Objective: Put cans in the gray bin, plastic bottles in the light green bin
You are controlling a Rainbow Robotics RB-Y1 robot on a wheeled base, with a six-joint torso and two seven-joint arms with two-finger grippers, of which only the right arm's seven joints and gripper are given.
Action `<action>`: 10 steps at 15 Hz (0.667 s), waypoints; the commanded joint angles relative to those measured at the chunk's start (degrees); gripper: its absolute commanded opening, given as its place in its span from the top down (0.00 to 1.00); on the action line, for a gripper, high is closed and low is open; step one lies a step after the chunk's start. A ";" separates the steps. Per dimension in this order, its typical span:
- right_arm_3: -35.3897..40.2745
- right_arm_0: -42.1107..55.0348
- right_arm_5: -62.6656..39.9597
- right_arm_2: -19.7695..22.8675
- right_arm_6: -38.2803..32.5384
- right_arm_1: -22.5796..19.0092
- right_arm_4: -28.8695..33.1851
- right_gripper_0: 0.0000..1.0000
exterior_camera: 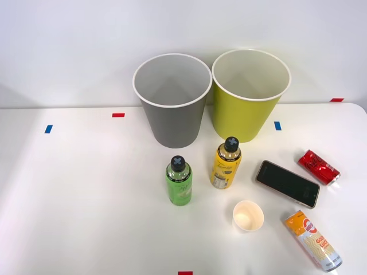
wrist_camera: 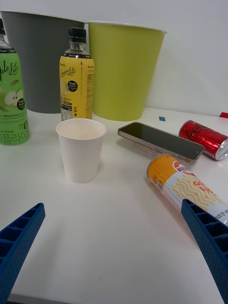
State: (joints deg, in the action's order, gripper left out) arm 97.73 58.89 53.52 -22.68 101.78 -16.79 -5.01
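A white table (exterior_camera: 86, 200) holds everything. At the back stand two round, tapered bins with white rims, touching side by side: the gray bin (exterior_camera: 172, 114) on the left, the light green bin (exterior_camera: 248, 109) on the right. In front of the gray bin stands the green bottle (exterior_camera: 179, 181), clear plastic with a black cap; its label reads "Lite" above a picture of apples. Just right of it, in front of the light green bin, stands the yellow bottle (exterior_camera: 226, 164), also black-capped, labeled "Lemon Lite" with a dark round badge reading "Fresh Lemon". Nearer the front sits a small white paper cup (exterior_camera: 248, 216), upright and open. Right of the bottles a dark, glossy phone (exterior_camera: 287, 183) lies flat. Beyond it the red can (exterior_camera: 319, 167) lies on its side. The orange can (exterior_camera: 313, 240) lies on its side at the front right, its lower half white with orange lettering. In the wrist view the gripper (wrist_camera: 114, 247) is spread wide, its blue ribbed fingers (wrist_camera: 209, 237) holding nothing, low over the table near the orange can.
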 commanded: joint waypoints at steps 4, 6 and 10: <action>0.00 0.00 0.00 0.00 0.00 0.00 0.00 0.00; 0.00 0.00 0.00 0.00 0.00 0.00 0.00 0.00; 0.00 0.00 0.00 0.00 0.00 0.00 0.00 0.00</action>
State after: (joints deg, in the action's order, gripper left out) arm 97.73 58.89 53.52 -22.68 101.78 -16.79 -5.01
